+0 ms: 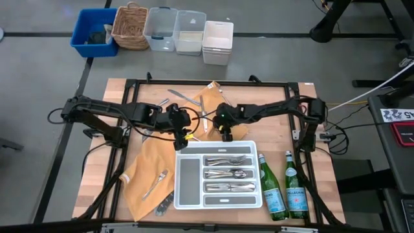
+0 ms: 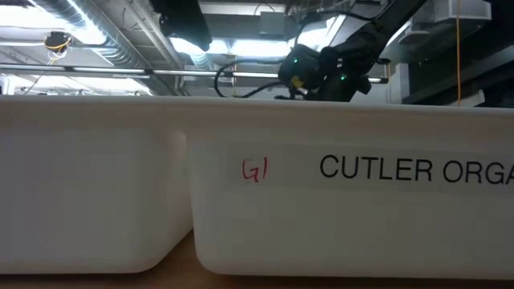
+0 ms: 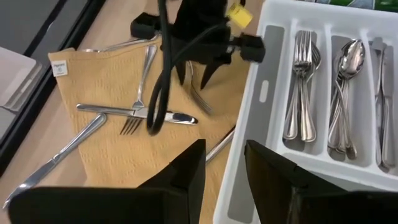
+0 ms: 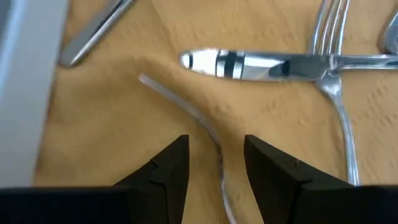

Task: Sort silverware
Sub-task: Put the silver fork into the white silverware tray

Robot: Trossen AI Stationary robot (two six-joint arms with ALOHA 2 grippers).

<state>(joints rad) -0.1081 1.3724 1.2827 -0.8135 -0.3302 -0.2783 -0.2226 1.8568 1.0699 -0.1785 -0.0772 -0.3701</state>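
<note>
Loose silverware lies on a yellow cloth [image 1: 145,162]: a knife [image 4: 261,65] crossed by a fork [image 4: 336,81], more pieces at the far side [image 1: 184,97], and one fork [image 1: 155,184] near the front. The white divided tray [image 1: 178,181] holds forks [image 3: 301,81], spoons [image 3: 345,93] and knives [image 3: 380,99]. My right gripper [image 4: 214,162] is open and points down just above the cloth, its fingers on either side of a thin silver handle [image 4: 208,134]. My left gripper [image 3: 224,168] is open and empty over the tray's far left corner.
Two green glass bottles [image 1: 272,191] [image 1: 295,188] stand right of the tray. Bins and a basket [image 1: 174,29] sit on the floor beyond the far edge. The tray's wall [image 2: 321,209] fills the low view. The two grippers are close together mid-table.
</note>
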